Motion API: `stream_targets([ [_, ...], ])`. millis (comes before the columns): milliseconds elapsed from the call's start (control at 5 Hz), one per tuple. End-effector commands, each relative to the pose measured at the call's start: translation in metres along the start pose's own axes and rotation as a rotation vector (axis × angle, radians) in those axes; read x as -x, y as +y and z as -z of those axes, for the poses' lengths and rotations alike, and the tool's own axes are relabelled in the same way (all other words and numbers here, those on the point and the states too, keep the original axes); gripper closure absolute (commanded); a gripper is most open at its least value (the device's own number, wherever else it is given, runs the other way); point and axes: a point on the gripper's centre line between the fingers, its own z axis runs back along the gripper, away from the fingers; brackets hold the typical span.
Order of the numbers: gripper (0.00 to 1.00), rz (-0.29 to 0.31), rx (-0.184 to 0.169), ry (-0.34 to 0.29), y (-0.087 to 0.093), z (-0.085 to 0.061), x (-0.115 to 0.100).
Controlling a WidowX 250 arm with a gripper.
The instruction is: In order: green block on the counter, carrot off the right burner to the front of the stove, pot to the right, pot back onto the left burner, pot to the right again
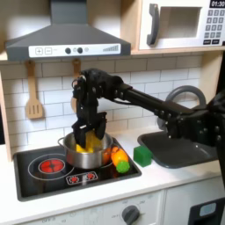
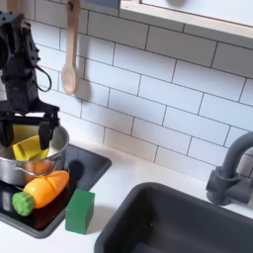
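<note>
One gripper (image 2: 30, 126) is hanging spread open over the steel pot (image 1: 84, 149), readying to push; beside the pot, carrot (image 2: 41, 190) and green block (image 2: 80, 210) are lying.

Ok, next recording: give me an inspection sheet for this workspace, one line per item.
Surface: off-white counter carrying a black stove with red ring burners.
Job's things: pot on the stove, a yellow piece inside it; carrot lying on the stove beside the pot; green block on the counter, at the stove's edge.
Clutter: nothing seen.
Gripper: gripper open, fingers reaching down into the pot.
Cables: a black cable looping out beside the robot's wrist.
Surroundings: white tile wall, wooden spoon, spatula, range hood, microwave, dark sink with faucet.
</note>
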Motion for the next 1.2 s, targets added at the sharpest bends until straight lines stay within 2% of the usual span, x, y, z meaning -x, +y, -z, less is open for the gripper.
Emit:
stream_targets([
  [0,0.0,-0.028,0.026,-0.027,0.006,-0.016,-0.006],
  [200,0.0,-0.046,0.03,-0.045,0.013,-0.026,-0.007],
  [400,0.0,-0.056,0.027,-0.048,0.02,-0.028,-0.006],
  [1000,0.0,-0.086,0.002,-0.03,0.045,-0.021,0.0],
])
